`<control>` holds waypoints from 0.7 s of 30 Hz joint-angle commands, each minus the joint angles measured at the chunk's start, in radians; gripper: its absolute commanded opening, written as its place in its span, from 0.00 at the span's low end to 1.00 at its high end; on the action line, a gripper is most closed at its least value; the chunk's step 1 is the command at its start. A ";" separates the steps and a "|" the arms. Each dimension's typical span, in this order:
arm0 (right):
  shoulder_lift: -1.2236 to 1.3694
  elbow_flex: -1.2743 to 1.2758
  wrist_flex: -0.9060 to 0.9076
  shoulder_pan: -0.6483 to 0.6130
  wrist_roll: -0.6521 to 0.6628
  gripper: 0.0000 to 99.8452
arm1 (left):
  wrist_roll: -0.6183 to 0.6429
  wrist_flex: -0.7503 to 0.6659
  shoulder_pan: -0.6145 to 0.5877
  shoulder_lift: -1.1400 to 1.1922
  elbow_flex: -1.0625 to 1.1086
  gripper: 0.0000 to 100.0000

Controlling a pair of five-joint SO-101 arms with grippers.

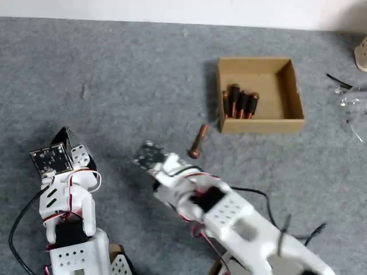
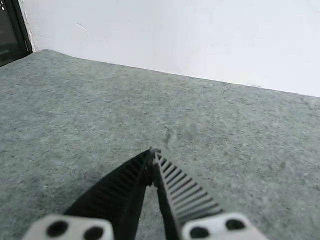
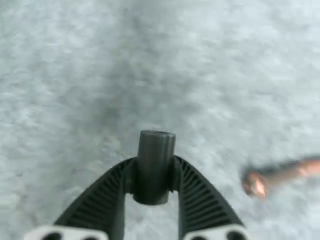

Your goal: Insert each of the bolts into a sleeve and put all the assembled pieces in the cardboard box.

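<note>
My right gripper point(image 3: 155, 161) is shut on a black sleeve point(image 3: 155, 165), which stands upright between the fingers just above the grey mat. A loose copper bolt point(image 1: 198, 141) lies on the mat beside it, a short way in front of the cardboard box point(image 1: 289, 86); the same bolt point(image 3: 280, 175) shows blurred in the right wrist view. Several assembled pieces point(image 1: 239, 103) lie side by side in the box by its left wall. My left gripper point(image 2: 152, 156) is shut with nothing in it, at the left of the mat point(image 1: 62, 136), far from the bolt.
Grey felt mat point(image 1: 114, 74) covers the table, with open room between the arms and the box. Thin wires and clear bits point(image 1: 346, 94) lie at the right edge. A pale object point(image 1: 361, 54) sits at the far right. A white wall point(image 2: 200, 35) stands behind.
</note>
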 commanded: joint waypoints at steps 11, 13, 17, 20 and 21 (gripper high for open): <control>-0.693 0.390 0.077 0.386 0.008 0.00 | -0.002 -0.020 0.159 -0.013 -0.004 0.01; -0.808 0.440 0.079 0.441 0.008 0.00 | -0.002 -0.018 0.188 -0.012 -0.004 0.01; -1.035 0.515 0.151 0.512 0.008 0.00 | -0.002 -0.017 0.269 -0.010 -0.004 0.01; -1.075 0.541 0.188 0.518 0.008 0.00 | -0.057 -0.017 0.326 -0.010 -0.015 0.01; -1.055 0.539 0.186 0.518 0.006 0.00 | -0.060 -0.015 0.352 -0.010 -0.019 0.01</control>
